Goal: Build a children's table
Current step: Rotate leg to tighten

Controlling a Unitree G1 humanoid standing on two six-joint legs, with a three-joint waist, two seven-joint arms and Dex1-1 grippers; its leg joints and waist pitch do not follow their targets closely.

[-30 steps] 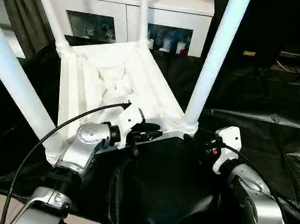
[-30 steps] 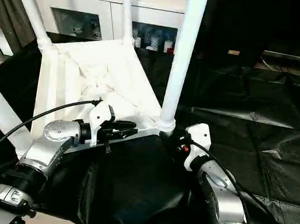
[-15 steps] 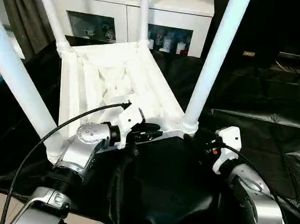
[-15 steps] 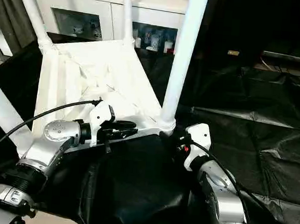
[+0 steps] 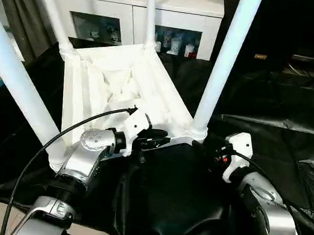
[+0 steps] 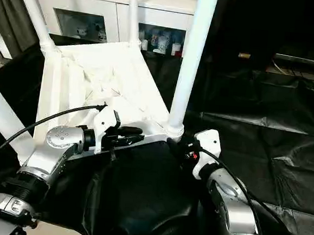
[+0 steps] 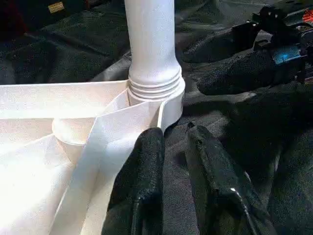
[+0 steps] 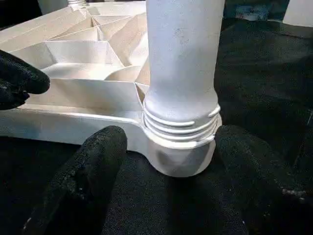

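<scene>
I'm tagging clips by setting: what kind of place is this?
Probably a home-style room or staged test area: a white cabinet with glass-fronted shelves of small items, a curtain, and black sheeting spread under the upturned children's table.

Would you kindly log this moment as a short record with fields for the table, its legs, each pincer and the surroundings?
table: table upside down on black sheet, ribbed underside up
legs: four legs fitted in the corner sockets; near right leg upright
left pincer: left pincer at the table's near rim, fingers a little apart beside it
right pincer: right pincer open, fingers either side of that leg's socket
behind: cabinet
</scene>
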